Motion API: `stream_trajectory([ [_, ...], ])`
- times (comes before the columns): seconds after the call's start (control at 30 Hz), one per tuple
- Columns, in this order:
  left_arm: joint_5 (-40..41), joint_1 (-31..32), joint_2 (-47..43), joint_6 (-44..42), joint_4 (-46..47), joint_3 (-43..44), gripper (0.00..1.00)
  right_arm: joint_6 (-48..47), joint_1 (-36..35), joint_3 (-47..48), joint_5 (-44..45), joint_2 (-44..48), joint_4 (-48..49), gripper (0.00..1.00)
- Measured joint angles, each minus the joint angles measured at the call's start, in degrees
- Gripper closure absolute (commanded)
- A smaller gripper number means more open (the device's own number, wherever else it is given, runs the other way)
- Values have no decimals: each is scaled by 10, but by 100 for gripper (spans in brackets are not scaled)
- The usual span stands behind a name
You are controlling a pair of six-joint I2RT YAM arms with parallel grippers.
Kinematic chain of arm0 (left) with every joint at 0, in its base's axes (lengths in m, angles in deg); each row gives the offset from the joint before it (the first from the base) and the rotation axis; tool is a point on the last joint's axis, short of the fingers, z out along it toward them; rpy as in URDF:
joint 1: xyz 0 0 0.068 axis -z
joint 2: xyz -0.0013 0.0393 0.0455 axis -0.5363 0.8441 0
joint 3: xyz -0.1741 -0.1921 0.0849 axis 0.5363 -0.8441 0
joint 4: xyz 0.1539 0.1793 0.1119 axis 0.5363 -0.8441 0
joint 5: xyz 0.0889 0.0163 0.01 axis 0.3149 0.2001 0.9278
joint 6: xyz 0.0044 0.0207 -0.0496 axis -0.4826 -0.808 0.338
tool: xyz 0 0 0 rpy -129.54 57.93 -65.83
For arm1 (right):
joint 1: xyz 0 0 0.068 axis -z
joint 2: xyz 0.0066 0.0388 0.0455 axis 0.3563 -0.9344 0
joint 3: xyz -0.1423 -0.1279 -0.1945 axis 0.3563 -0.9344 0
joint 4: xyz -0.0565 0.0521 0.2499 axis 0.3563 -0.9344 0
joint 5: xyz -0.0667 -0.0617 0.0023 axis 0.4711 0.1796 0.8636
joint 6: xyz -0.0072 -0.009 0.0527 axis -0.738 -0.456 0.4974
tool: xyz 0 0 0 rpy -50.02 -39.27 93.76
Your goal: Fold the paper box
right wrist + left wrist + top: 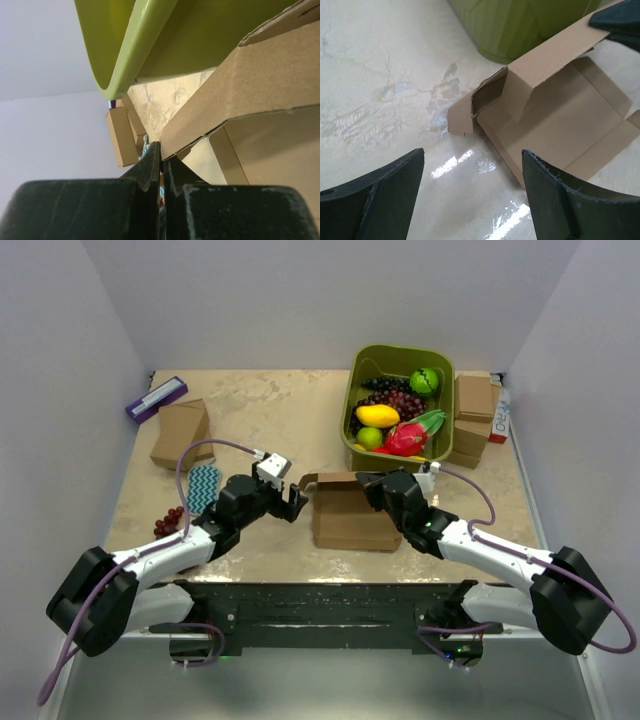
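The paper box (350,518) lies on the bench (265,420) just before the green bin (349,418). Only its back wall stands, the rest still flat. My left claw (295,502) gapes empty. My right claw (372,483) is pressed together at that wall.

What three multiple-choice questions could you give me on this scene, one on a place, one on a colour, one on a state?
1. Where is the green bin relative to the paper box?
A) just beyond it
B) left of it
C) on top of it
2. What colour is the paper box?
A) white
B) brown
C) blue
3. How are the left fingers?
A) shut on the box
B) open, gripping nothing
C) shut on a grape

1 A: the top view shows the bin behind the box.
2 B: it is plain cardboard.
3 B: the left wrist view shows them wide apart.
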State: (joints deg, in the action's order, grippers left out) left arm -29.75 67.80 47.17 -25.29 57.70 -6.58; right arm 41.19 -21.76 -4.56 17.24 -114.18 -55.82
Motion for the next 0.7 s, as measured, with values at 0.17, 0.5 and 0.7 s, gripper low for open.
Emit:
stream_trajectory([
  [0.17, 9, 0, 51, -23, 19, 16, 22, 3, 0, 0, -19, 0, 0, 100],
  [0.5, -20, 0, 130, -63, 127, 26, 100, 7, 0, -2, -34, 0, 1, 97],
  [0.7, -21, 0, 123, -74, 100, 35, 100, -23, 2, -7, -42, 21, 11, 49],
])
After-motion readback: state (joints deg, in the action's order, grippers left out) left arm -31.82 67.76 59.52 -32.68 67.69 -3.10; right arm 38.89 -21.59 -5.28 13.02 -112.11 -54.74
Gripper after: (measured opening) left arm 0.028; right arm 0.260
